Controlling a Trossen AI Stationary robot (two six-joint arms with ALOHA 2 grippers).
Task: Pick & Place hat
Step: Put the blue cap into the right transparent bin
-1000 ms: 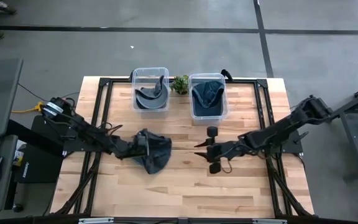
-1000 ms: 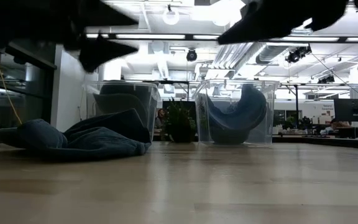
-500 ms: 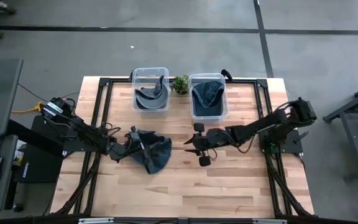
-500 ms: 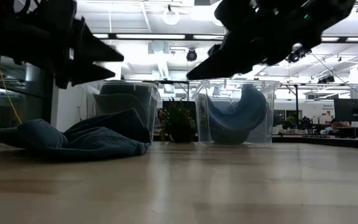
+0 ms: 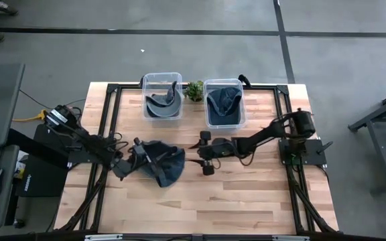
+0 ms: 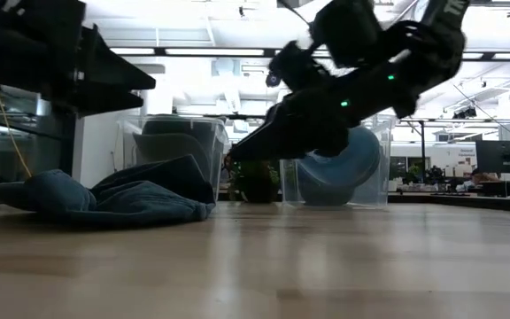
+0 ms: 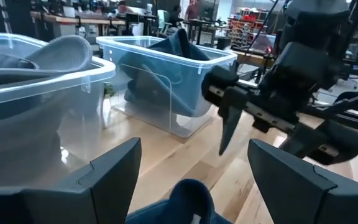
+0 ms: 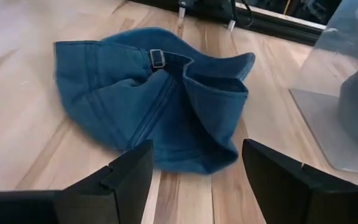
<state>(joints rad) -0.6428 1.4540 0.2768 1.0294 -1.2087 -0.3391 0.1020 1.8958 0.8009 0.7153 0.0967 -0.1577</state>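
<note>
I'm in the approach step: nothing is picked up yet. The hat (image 5: 164,163) lies crumpled on the table (image 5: 246,201), between my two grippers and in front of the two bins. My right gripper (image 5: 202,151) hangs just beside the hat's edge with its fingers spread wide and empty, pointing straight at the hat. My left gripper (image 5: 138,155) sits at the hat's opposite side, fingers also wide with nothing between them. Next I'd judge the right gripper must drop lower, slide a finger under a fold and pinch it, then carry it to a bin (image 5: 223,120).
</note>
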